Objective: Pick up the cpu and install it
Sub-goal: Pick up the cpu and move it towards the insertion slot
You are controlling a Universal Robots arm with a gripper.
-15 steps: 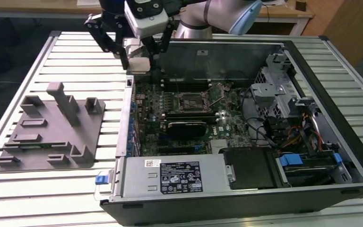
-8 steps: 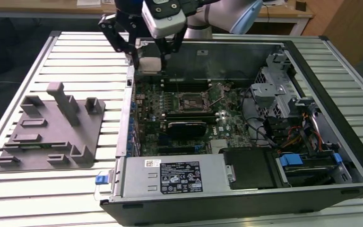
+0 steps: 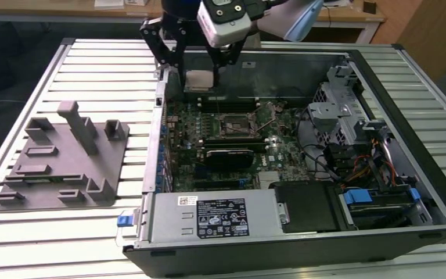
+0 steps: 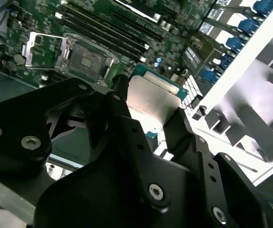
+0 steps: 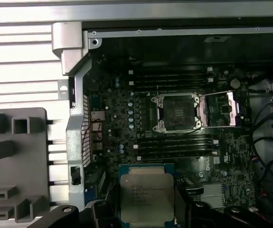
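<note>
**Black two-fingered gripper [image 3: 198,75], loaded**

Fingers [image 4: 180,128] closed on opposite edges of the flat square silvery cpu with greenish rim [image 5: 146,197]. Dark square metal-framed socket [image 5: 175,112] lies below the gripper and offset from it, well apart, empty.

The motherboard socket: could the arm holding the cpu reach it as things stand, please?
Probably yes: the socket lies open, its retention frame swung aside, nothing above it; the end effector holds the cpu.
</note>
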